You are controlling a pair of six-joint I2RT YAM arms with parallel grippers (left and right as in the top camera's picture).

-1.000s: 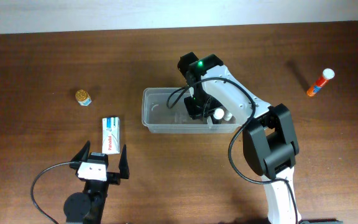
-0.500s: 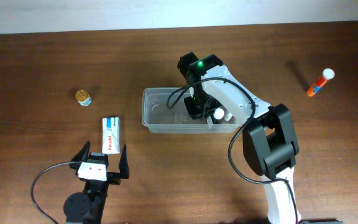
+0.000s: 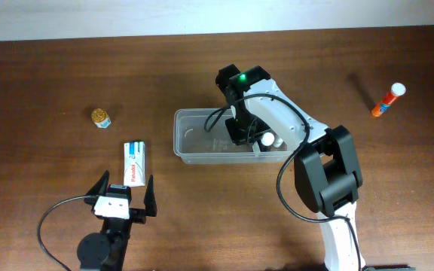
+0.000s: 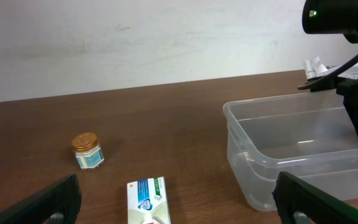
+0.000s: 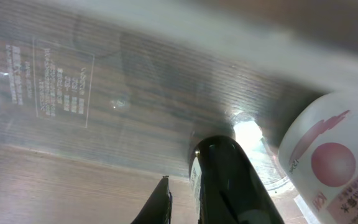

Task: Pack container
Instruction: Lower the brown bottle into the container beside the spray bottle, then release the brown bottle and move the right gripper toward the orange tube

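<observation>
Wood table [image 3: 51,68], container [image 3: 191,135], jar [image 3: 100,117], box [image 3: 133,162], orange tube [image 3: 389,100]

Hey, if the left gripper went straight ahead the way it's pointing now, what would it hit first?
Most likely the wall at the back, passing above the white and blue box lying on the table right ahead of the open left gripper; the container sits off to the right.

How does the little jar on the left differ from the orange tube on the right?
The jar is short and squat with a gold lid; the tube is long and slim, orange with a white cap. The jar sits left of the container, the tube far right. Both sit outside it.
</observation>
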